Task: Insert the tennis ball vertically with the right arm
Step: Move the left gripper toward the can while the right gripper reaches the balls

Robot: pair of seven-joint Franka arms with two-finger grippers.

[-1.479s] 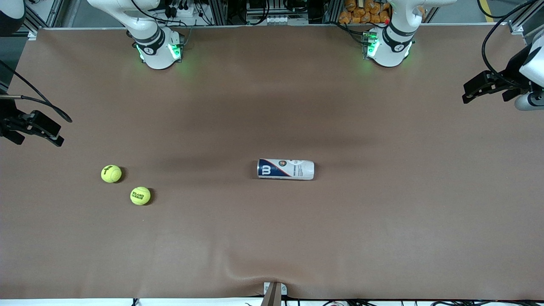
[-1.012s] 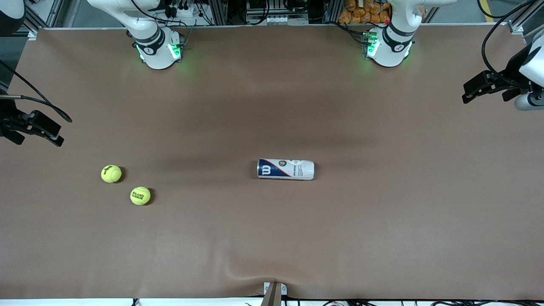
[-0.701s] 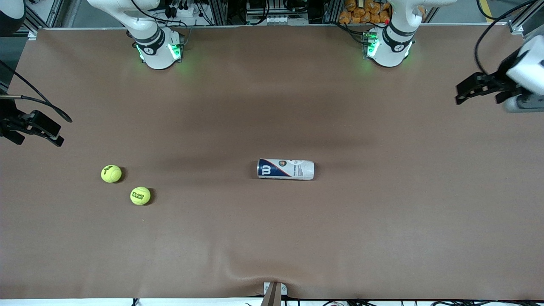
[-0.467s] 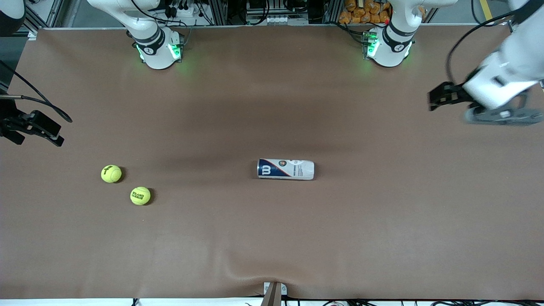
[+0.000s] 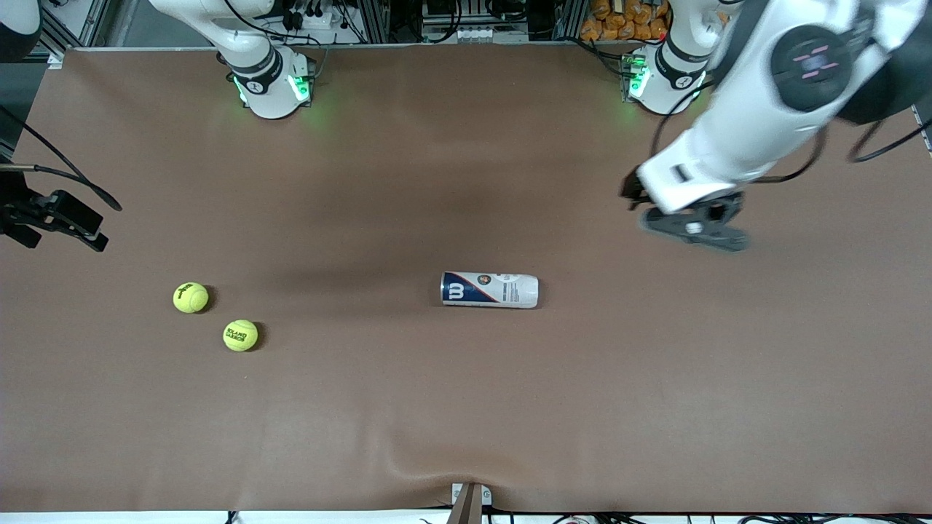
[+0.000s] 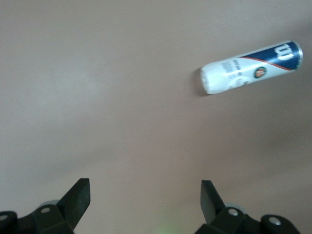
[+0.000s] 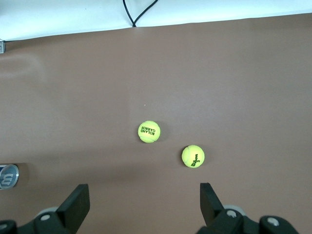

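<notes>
The bench (image 5: 466, 407) carries a brown cover, with three loose items on it. A ball can (image 5: 489, 290) lies on its side near the middle of the bench, its dark blue end toward the right arm's end of the bench and its white end toward the left arm's end. The right wrist view catches only a sliver of the can's blue end at the frame edge.

Two yellow-green tennis balls sit toward the right arm's end, well apart from the can. The lettered tennis ball (image 5: 240, 335) (black print readable on top) lies nearer the front camera. The second tennis ball (image 5: 191, 298) lies just beside it, farther from that camera, the two close but not touching.

The right gripper (image 5: 54, 218) hangs in the air at the right arm's end of the bench, fingers spread wide and holding nothing. Both balls show beneath it in the right wrist view.

The left gripper (image 5: 692, 225) is over bare bench between the left arm's base and the can, fingers (image 6: 78, 195) likewise spread wide and empty. The can shows ahead of it in the left wrist view, not in contact.
</notes>
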